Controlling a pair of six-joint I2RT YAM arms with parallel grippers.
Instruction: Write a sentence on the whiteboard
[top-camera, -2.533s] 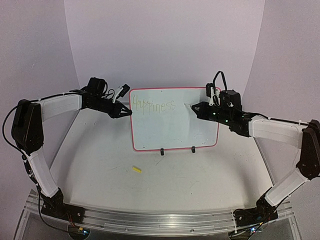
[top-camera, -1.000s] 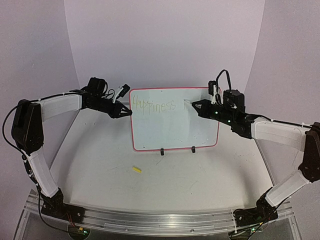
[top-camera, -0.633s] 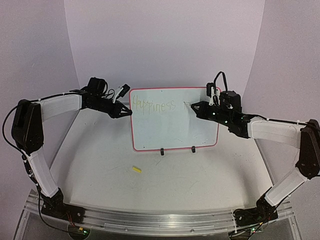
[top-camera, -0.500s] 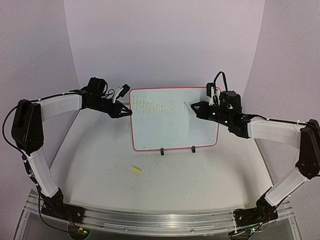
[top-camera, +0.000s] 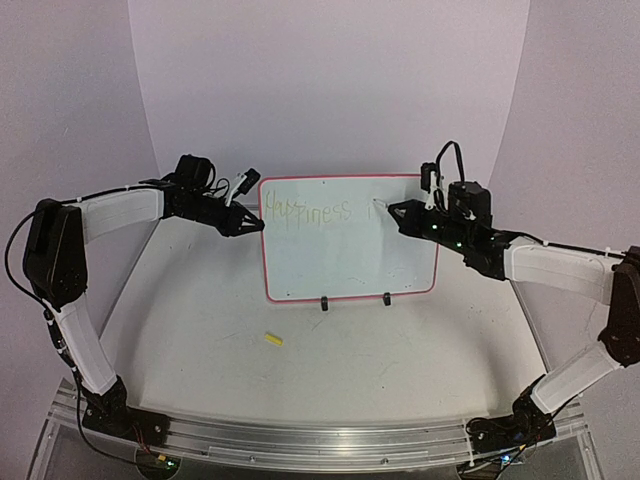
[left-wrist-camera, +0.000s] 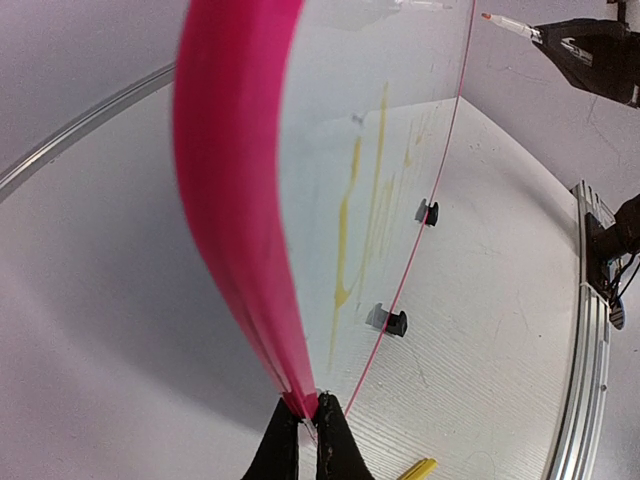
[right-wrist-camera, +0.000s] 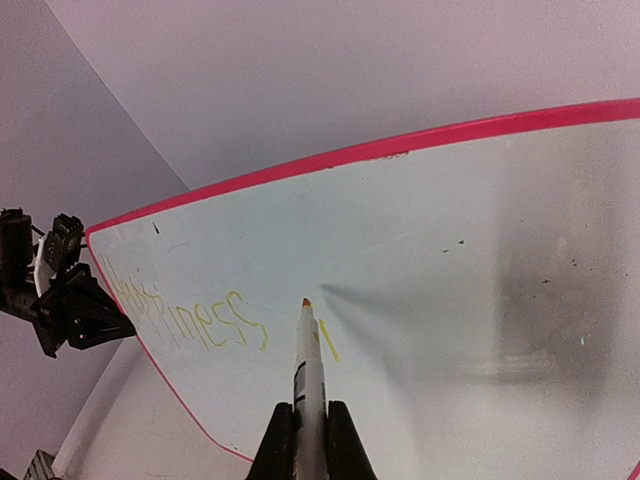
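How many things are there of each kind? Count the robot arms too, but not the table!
Robot arms: 2
Whiteboard: 1
Black clip feet: 2
Marker: 1
Small yellow piece: 1
Total: 7

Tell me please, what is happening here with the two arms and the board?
The robot is writing on the whiteboard. The left pincer is shut on the board's left edge, steadying it upright. The right pincer grips a marker, its tip close to the surface; contact I cannot tell. Of the sentence, only "Happiness" and one short stroke after it are there. A small yellow piece lies on the table in front.
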